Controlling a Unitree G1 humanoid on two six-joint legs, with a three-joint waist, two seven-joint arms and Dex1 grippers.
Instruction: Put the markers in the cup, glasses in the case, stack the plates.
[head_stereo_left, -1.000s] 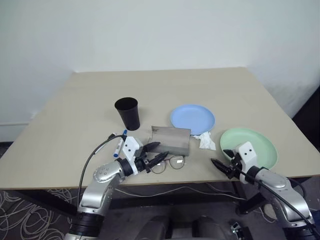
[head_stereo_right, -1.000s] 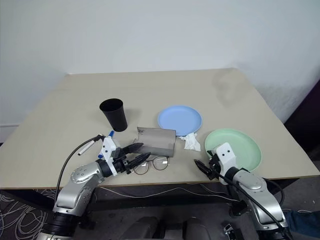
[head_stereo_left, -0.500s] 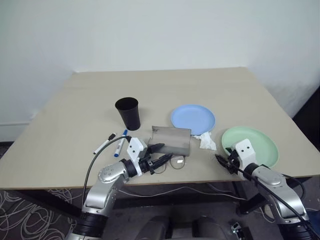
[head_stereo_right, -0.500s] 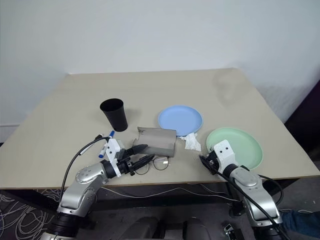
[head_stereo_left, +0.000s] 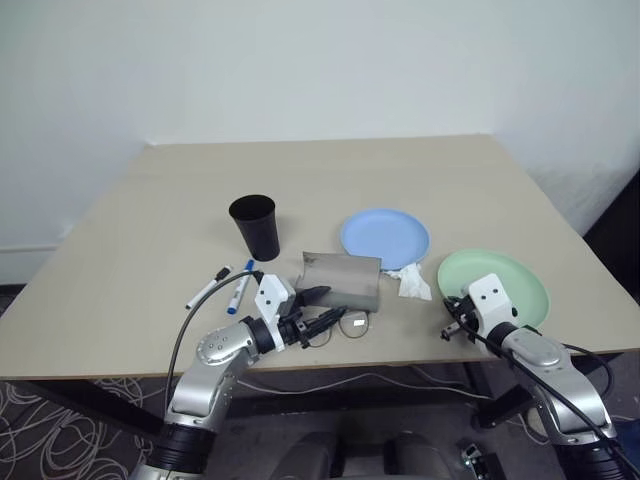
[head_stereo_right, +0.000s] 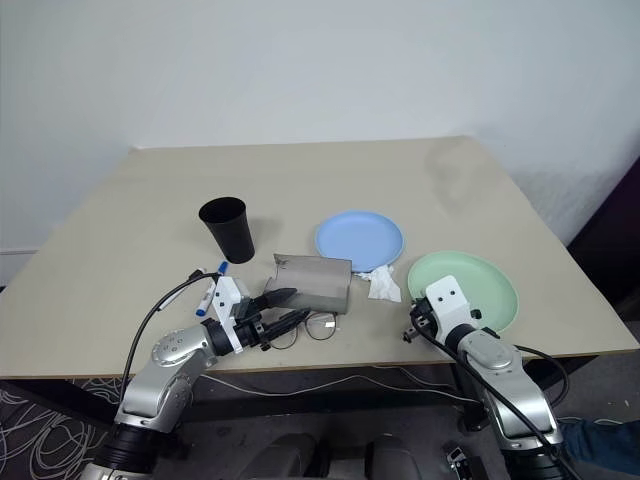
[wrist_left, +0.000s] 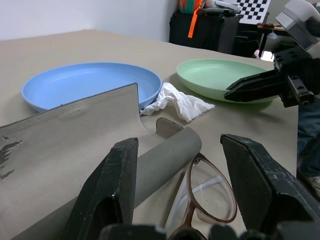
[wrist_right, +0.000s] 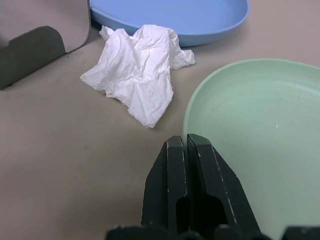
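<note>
Lying lengthwise left to right at the near bench edge, the glasses sit between the left gripper's open fingers; right fingers are closed on the green plate's near-left rim.

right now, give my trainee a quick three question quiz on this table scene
1. True or false: the mint green round plate is stacked on the light blue round plate.
2. Where are the two white-barrelled markers? A in the black tapered cup B on the table C on a plate
3. Fill in: the right gripper is ____.

Key: 1 false, they lie apart. 2 B. 3 shut on the green plate's rim.
</note>
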